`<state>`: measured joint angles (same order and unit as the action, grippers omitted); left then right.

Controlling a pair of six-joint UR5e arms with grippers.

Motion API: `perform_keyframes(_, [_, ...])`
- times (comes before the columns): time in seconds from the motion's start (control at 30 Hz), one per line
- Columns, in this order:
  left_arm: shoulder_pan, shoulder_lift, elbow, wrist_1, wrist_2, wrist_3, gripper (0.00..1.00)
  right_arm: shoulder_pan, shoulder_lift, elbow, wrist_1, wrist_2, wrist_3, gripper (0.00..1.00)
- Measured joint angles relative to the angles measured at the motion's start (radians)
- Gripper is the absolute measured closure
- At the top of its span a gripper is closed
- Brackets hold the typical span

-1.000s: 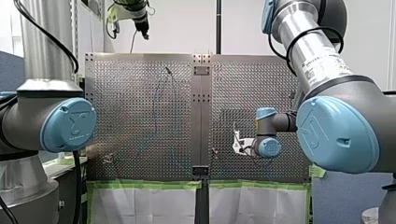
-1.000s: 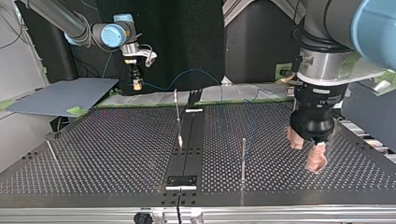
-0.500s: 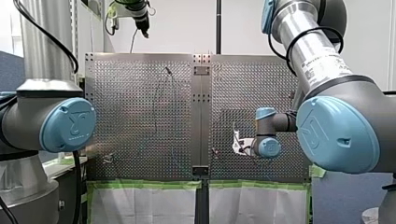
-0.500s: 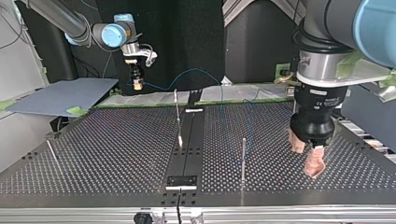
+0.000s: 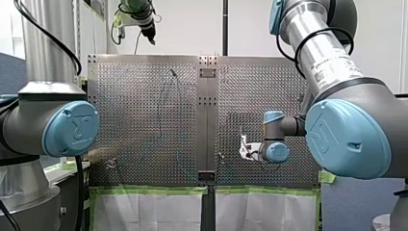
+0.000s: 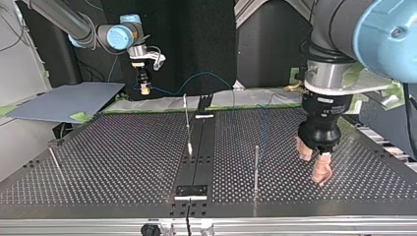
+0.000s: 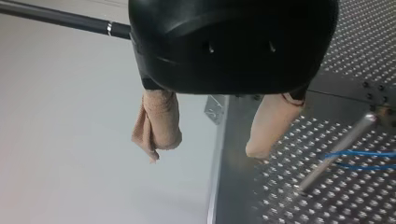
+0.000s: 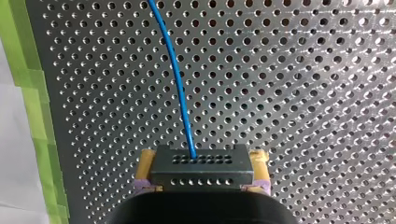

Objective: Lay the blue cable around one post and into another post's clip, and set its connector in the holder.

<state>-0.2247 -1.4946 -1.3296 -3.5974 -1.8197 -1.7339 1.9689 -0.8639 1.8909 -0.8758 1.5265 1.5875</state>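
Starting with the front view, my left hand (image 5: 149, 32) hangs at the upper left of the frame, above the desk's (image 5: 269, 86) top edge. It sits a touch further right than a second ago. I cannot tell how its fingers stand from here. My right hand (image 5: 244, 147) sits right of centre, low in the frame, where it was before. The cable (image 5: 181, 115) shows as a faint blue line left of the desk's middle strip.

In the top view, my right hand (image 6: 143, 87) is at the upper left, unmoved, and the cable (image 6: 206, 74) arcs from it toward the upper centre. Three thin posts stand on the desk: one at centre (image 6: 187, 118), one lower right of centre (image 6: 255, 164), and one at the left edge (image 6: 53, 158). My left hand (image 6: 313, 166) hovers low at the right with its beige fingers spread. It has slid leftward, nearer the post lower right of centre.

In the left wrist view, the hand's (image 7: 206, 150) two beige fingers (image 7: 159, 123) stand well apart. Beside one finger a post (image 7: 334, 151) rises, and the cable (image 7: 359, 159) meets it. I cannot tell whether the cable wraps the post.

In the right wrist view, the hand (image 8: 203, 158) pinches the black connector (image 8: 201, 175) between yellow pads (image 8: 147, 161). The cable (image 8: 175, 79) leaves the connector's front and runs ahead over the desk. Green tape (image 8: 32, 93) lies beside it.
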Motion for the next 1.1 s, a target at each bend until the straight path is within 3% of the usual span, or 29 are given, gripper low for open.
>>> perform_keyframes(0.2, [0.005, 0.0, -0.03, 0.007, 0.0, -0.004, 0.0, 0.0, 0.0, 0.0, -0.001, 0.0, 0.0, 0.99])
perform_keyframes(1.1, [-0.005, 0.001, -0.042, 0.008, -0.011, 0.009, 0.0, 0.0, 0.0, 0.0, 0.004, 0.0, -0.003, 0.99])
